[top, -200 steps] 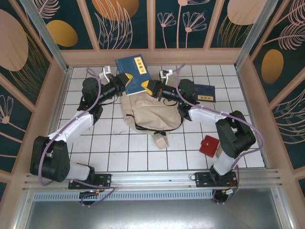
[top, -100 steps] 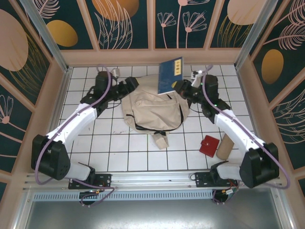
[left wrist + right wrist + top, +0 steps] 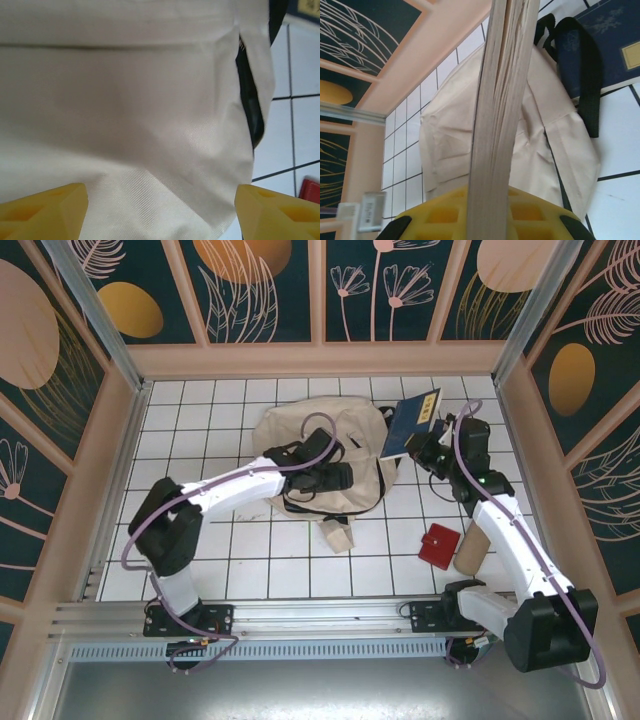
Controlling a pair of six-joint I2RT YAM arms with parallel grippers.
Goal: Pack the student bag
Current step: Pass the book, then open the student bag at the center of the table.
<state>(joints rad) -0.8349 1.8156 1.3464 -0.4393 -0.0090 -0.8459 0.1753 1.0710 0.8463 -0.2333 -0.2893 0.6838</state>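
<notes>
Swung in over the student bag [image 3: 285, 430] since a second ago, the left gripper [image 3: 338, 477] hangs above its middle, yellow fingers [image 3: 45, 210] spread wide over the cream canvas. The bag lies toward the back of the white tiled table [image 3: 250, 560]. At the bag's right edge, the right gripper [image 3: 428, 445] clamps a navy book [image 3: 413, 423], tilted. A red wallet [image 3: 438, 545] lies well apart, to the bag's near right.

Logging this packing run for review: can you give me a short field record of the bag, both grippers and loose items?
student bag: beige, lying on tiled table
left gripper: jaws open, over the bag fabric
right gripper: jaws shut on blue book, at bag's right edge
loose on table: red pouch, tan tube, second book
</notes>
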